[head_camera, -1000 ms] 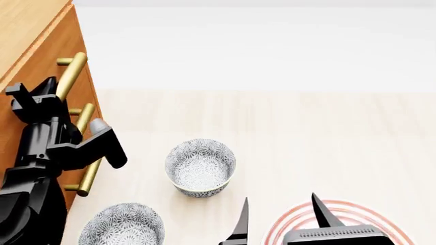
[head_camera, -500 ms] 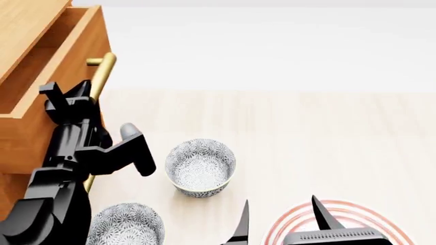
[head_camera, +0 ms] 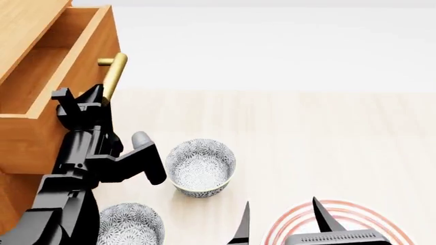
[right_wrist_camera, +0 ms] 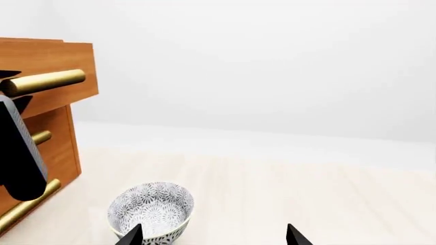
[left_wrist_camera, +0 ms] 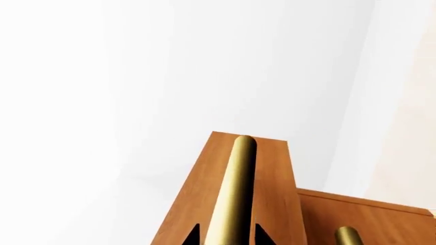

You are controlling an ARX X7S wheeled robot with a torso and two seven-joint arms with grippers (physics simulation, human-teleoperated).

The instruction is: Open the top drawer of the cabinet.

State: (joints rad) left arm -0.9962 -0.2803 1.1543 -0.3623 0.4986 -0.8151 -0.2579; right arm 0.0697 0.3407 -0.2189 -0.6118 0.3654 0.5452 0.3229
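The cabinet (head_camera: 19, 23) stands at the left, orange-brown wood. Its top drawer (head_camera: 30, 145) is pulled out to the right, and the plain wooden inside shows from above. My left gripper (head_camera: 101, 99) is shut on the drawer's brass bar handle (head_camera: 115, 69). In the left wrist view the handle (left_wrist_camera: 235, 194) runs between the two black fingertips (left_wrist_camera: 194, 236) of the left gripper (left_wrist_camera: 228, 237), against the drawer front (left_wrist_camera: 194, 199). My right gripper (head_camera: 283, 222) hangs open and holds nothing, low in the head view. The right wrist view shows the drawer front (right_wrist_camera: 58, 56) standing out past the lower drawers.
A patterned bowl (head_camera: 201, 167) sits on the light floor just right of my left arm, and a second bowl (head_camera: 129, 224) lies nearer. A pink-ringed plate (head_camera: 272, 224) is under the right gripper. The two lower brass handles (right_wrist_camera: 41, 137) (right_wrist_camera: 26, 206) stay flush with the cabinet front.
The top drawer was closed a second ago and has slid out to the right. My left gripper moved with it, holding the handle. The right gripper stayed in place.
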